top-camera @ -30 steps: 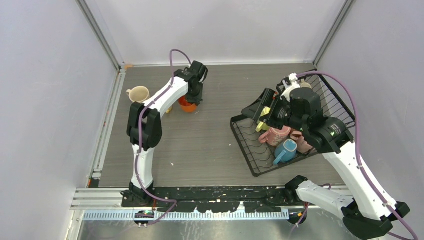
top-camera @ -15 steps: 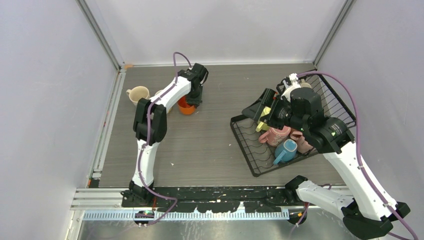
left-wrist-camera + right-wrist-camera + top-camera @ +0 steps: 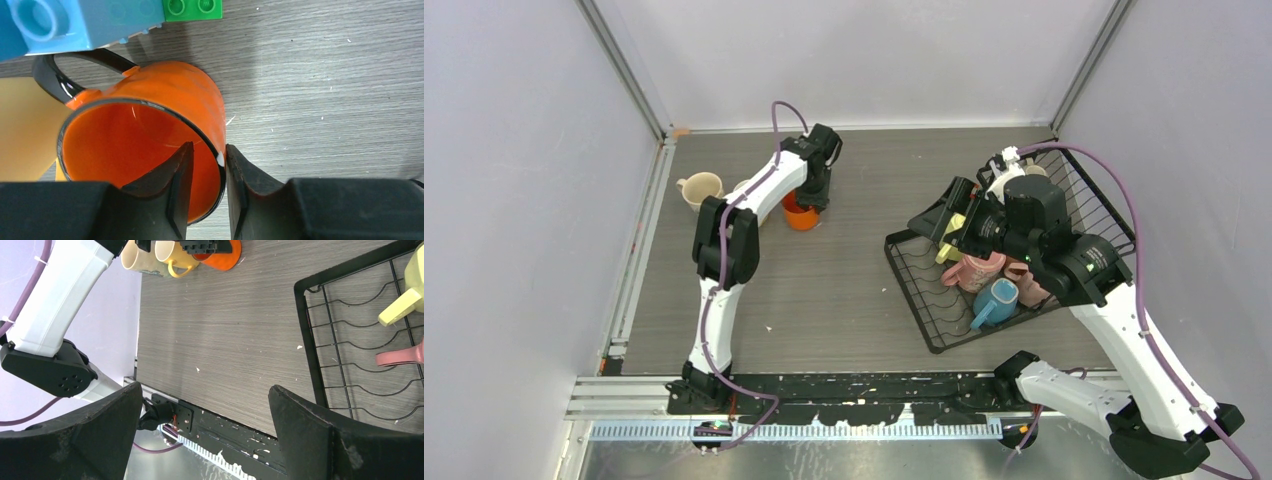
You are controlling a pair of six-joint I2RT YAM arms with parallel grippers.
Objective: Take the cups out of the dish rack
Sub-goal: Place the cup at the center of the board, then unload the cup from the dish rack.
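An orange cup (image 3: 800, 215) with a black handle stands upright on the table at the far left. My left gripper (image 3: 810, 197) reaches down over it. In the left wrist view its jaws (image 3: 206, 147) straddle the orange cup's (image 3: 150, 115) rim, slightly open: one finger is inside, clear of the wall, the other against the outside. The black wire dish rack (image 3: 914, 290) sits at the right and holds a pink cup (image 3: 974, 270), a blue cup (image 3: 994, 302) and a lime cup (image 3: 951, 250). My right gripper (image 3: 936, 212) hovers wide open and empty above the rack's (image 3: 305, 330) left end.
A cream cup (image 3: 702, 188) and a yellow cup (image 3: 170, 255) stand on the table left of the orange one. A blue toy house (image 3: 85, 22) with a green block (image 3: 192, 9) lies just beyond the orange cup. Enclosure walls surround the table.
The left arm's elbow has swung a little to the right while its gripper stays at the orange cup. The right arm has not moved.
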